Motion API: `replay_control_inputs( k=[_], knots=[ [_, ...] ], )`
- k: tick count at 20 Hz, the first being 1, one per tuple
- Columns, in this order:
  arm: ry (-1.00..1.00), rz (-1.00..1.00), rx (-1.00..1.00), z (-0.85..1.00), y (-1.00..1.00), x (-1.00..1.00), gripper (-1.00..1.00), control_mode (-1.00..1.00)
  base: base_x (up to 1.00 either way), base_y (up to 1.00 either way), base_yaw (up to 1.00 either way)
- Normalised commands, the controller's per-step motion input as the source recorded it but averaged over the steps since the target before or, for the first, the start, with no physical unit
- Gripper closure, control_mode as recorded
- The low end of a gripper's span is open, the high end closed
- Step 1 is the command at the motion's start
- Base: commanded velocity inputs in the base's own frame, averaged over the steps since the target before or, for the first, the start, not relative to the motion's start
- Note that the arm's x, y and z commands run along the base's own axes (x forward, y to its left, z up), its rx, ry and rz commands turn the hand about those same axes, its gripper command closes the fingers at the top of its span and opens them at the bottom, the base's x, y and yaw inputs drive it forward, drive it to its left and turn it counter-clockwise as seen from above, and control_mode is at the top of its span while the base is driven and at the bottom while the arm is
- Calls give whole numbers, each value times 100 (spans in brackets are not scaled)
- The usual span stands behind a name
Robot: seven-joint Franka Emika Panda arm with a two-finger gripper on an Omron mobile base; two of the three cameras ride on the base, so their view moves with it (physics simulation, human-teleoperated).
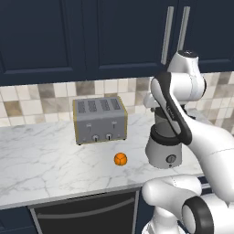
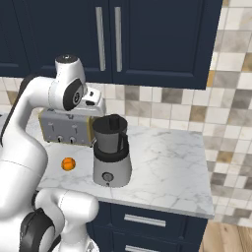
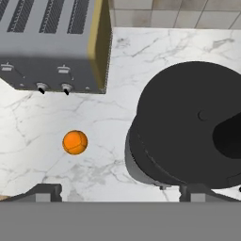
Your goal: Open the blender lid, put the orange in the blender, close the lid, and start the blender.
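I held the gripper (image 3: 120,188) spread wide, pointing straight down above the blender lid (image 3: 188,120) and orange (image 3: 75,142).

A home kitchen: navy wall cabinets (image 2: 147,39) with long steel handles, a beige and brown tiled backsplash (image 2: 167,106), a white marble counter (image 2: 167,162) over navy drawers (image 2: 142,221), and small appliances standing on it, a toaster (image 1: 99,119) and a blender (image 2: 111,152), with an orange (image 1: 120,159) nearby
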Motion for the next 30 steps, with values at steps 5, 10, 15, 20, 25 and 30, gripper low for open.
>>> replay_control_inputs(
  k=[5, 10, 15, 20, 25, 30],
  knots=[
    [0, 0, 0, 0, 0, 0, -100, -100, 0, 0, 0],
    [0, 0, 0, 0, 5, -4, -100, -100, 0, 0, 0],
    [0, 0, 0, 0, 0, 0, -100, 100, -13, 64, 0],
    [0, 0, 0, 0, 0, 0, -100, 100, -2, 60, 0],
    [0, 0, 0, 0, 0, 0, -100, 100, 0, 20, 0],
    [0, 0, 0, 0, 0, 0, -100, 100, 0, 4, 0]
  ],
)
